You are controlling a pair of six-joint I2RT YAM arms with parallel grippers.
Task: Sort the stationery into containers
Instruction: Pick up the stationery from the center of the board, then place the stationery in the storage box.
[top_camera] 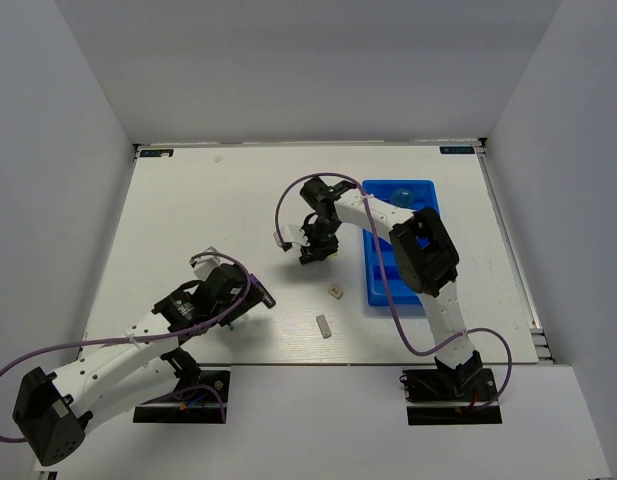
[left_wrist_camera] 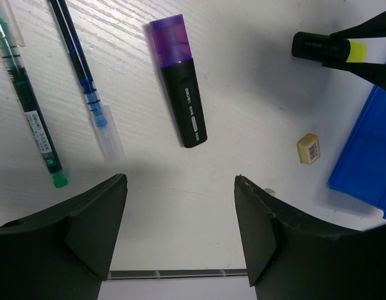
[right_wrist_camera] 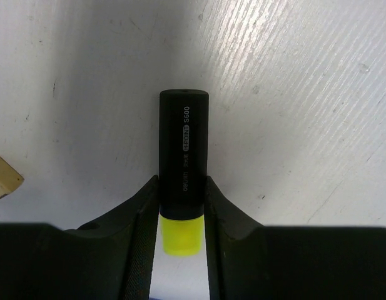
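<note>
Yellow-ended marker [right_wrist_camera: 183, 144]: clamped in right gripper [right_wrist_camera: 183, 187], cap end inside the grip, near table centre. Blue tray [top_camera: 374, 292] sits at its 3 o'clock in top view, close, not touching.
Step, as I read it: pick done, carry to tray pending.
Next: you swing right arm toward 3 o'clock, clear tray wall, pick compartment, release.
Left gripper [left_wrist_camera: 180, 181]: fingers apart, empty. Purple marker [left_wrist_camera: 180, 94] at its 12 o'clock, beige eraser [left_wrist_camera: 309, 149] at 2 o'clock, both unsorted.

"S600" on yellow-ended marker [right_wrist_camera: 183, 150]
</note>
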